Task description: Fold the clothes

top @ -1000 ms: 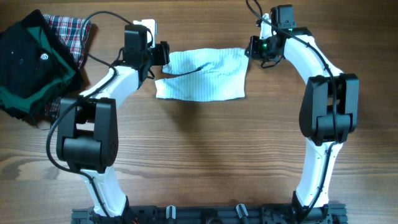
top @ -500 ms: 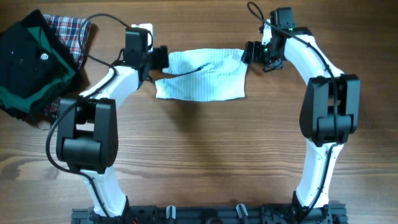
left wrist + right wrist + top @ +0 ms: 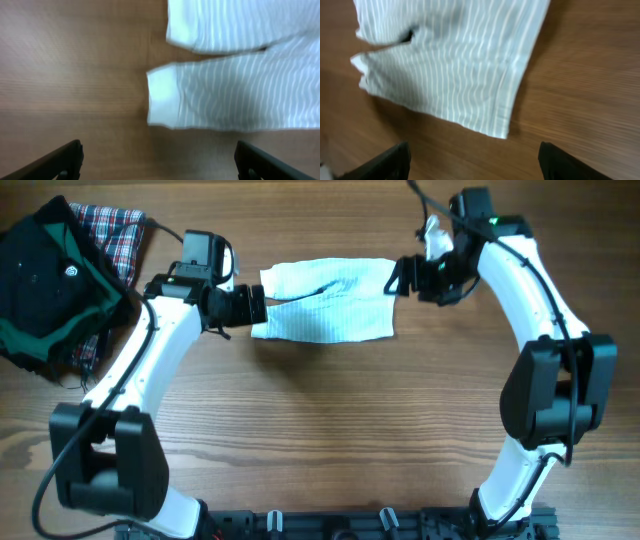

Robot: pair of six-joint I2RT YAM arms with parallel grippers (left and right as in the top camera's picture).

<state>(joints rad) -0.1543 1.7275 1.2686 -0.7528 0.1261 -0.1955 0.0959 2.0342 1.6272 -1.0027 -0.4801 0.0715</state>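
Both jaws wide open, gripping nothing; clothes (image 3: 325,300) lie flat just ahead of them. Looks soft, floppy, so pinch the corners.

Two arms of identical build. The left arm (image 3: 150,350), at frame left, and the right arm (image 3: 530,280), at frame right, have rounded white link shells joined by bulky black joint housings. Thin black cables (image 3: 160,230) trail from the wrists. A green indicator light (image 3: 492,222) glows at upper right. The left gripper (image 3: 260,306) and right gripper (image 3: 397,278) are black, as are the blunt fingertips (image 3: 62,160) in the wrist views. A black base rail (image 3: 330,525) spans the bottom edge.
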